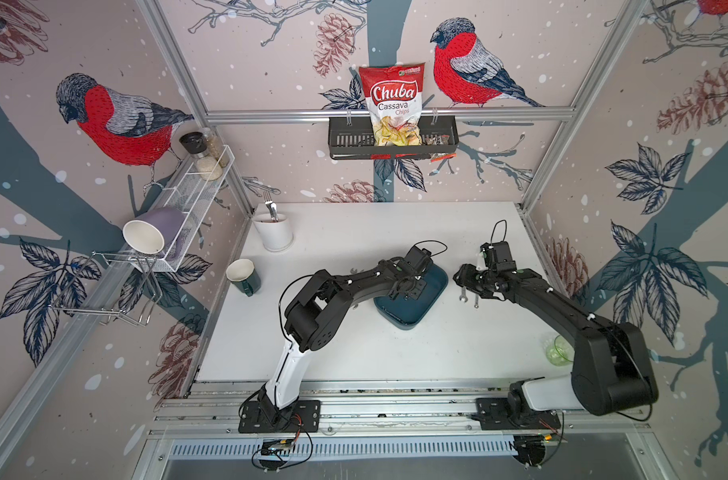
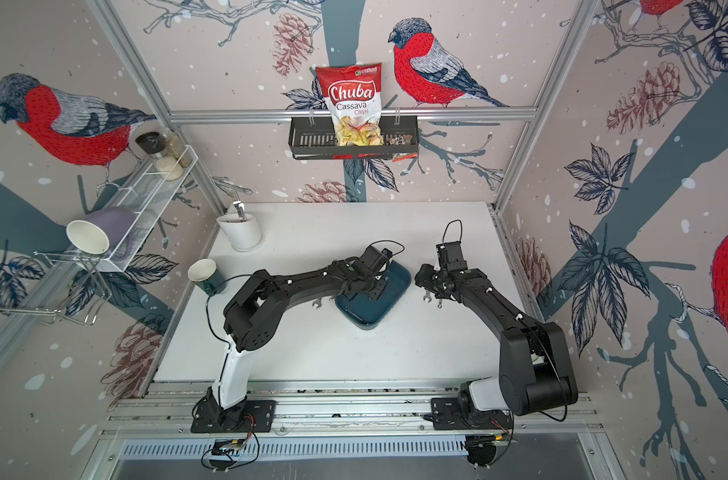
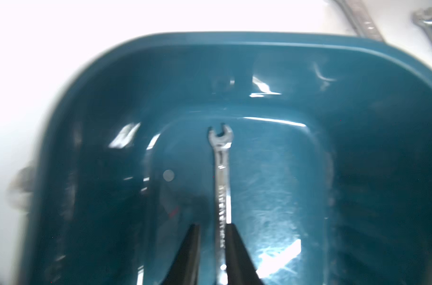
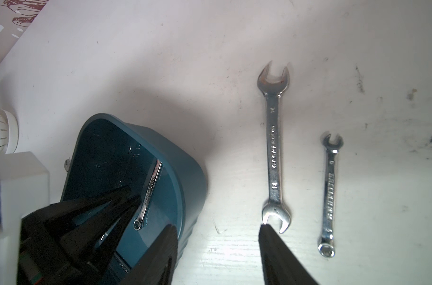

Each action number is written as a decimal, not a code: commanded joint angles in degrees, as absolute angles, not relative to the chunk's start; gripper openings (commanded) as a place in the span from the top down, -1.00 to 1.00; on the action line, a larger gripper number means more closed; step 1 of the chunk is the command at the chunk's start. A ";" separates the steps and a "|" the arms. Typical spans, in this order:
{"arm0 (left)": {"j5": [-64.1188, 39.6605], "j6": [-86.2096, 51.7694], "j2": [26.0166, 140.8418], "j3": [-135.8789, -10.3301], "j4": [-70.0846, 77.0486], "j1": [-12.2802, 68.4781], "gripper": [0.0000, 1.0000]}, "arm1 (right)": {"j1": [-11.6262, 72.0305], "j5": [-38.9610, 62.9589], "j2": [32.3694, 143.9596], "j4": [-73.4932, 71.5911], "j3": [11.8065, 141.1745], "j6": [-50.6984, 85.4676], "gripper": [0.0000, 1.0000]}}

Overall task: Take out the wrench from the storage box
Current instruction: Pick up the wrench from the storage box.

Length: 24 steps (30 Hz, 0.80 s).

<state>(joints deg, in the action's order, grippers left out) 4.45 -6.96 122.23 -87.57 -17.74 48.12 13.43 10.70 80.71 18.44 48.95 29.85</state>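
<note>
The left gripper (image 3: 213, 224) is down inside the storage box (image 3: 357, 98). Its fingers stand slightly apart astride the shank of a small chromed wrench (image 3: 221, 172). The shank lies against one finger, and a strip of teal shows beside the other, so no clamp on it shows. The wrench points its open-ended head away from the fingers, along the box floor. I judge it stiff, fairly light steel. It looks polished and thin, so it is likely to skate on the glossy plastic or twist in a loose pinch. A firm hold across the shank near mid-length looks best. Its near end is cut off behind the fingers, and blur smears the box walls in the left wrist view. In both top views the left arm covers the gripper and the wrench. The right gripper (image 4: 216, 225) hangs with its fingers wide apart and empty over the white table (image 4: 160, 61). It is near a large double open-end wrench (image 4: 274, 148) and a small combination wrench (image 4: 329, 195) lying outside the box.
</note>
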 commanded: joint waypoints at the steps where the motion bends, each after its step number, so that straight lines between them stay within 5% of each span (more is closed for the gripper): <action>1: 3.05 -5.93 123.24 -87.55 -17.48 48.25 0.39 | 13.36 11.11 80.24 16.96 48.81 28.92 -0.17; 5: 3.13 -5.13 124.91 -88.54 -18.09 48.60 0.27 | 13.29 11.08 80.27 16.96 48.62 28.94 -0.17; 14: 7.82 -3.80 127.47 -89.67 -20.65 49.75 0.38 | 13.01 11.25 79.98 16.96 48.54 28.77 -0.17; 24: 6.87 -4.22 127.10 -89.39 -19.94 49.74 0.77 | 12.92 11.43 79.73 16.72 48.15 28.74 -0.17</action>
<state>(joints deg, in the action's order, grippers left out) 7.27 -4.40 127.07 -90.00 -14.06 49.71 12.99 10.90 80.14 17.26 48.25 29.69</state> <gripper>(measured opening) 0.131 0.583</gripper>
